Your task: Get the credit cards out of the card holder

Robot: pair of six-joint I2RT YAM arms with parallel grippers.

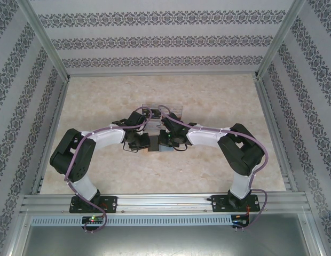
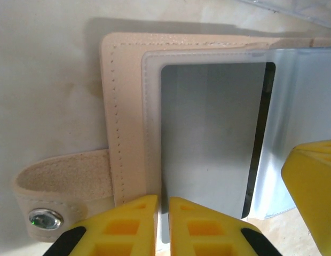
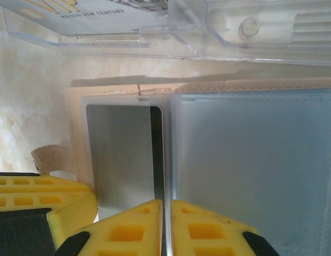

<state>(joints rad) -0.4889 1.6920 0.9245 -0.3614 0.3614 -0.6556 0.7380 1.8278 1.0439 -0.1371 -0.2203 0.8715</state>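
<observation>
From the overhead camera I see a cream, marbled desk (image 1: pixel 224 96). It is boxed in by walls (image 1: pixel 155 37) papered in pale stripes with bands of dark floral pattern, and aluminium posts (image 1: pixel 45 40) run up the corners. A slotted metal rail (image 1: pixel 165 202) crosses the near edge. Both arms are bolted to it and bend inward to meet at the middle of the desk.

There the card holder (image 2: pixel 123 106) lies open and flat: a tan stitched cover with frosted plastic sleeves (image 3: pixel 251 170) on top. Its closing strap (image 2: pixel 64 181), with a metal snap (image 2: pixel 45 220), curls off the left side onto the desk. A grey card (image 2: pixel 208 138) sits inside the left sleeve, with a dark strip along its right edge. Just behind the holder is a clear plastic box (image 3: pixel 219 32) with printed lettering visible through its wall. A narrow band of desk separates it from the tan cover.

The left fingers (image 2: pixel 171 213) are drawn almost together with only a thin slit between them. Their tips are down at the near edge of the left sleeve, in line with the card's left edge. The right fingers (image 3: pixel 172 213) are likewise nearly pressed together, at the near edge where the card's right side meets the next sleeve. I cannot tell whether either pair has caught plastic or card in its slit. The two pairs sit just beside each other.
</observation>
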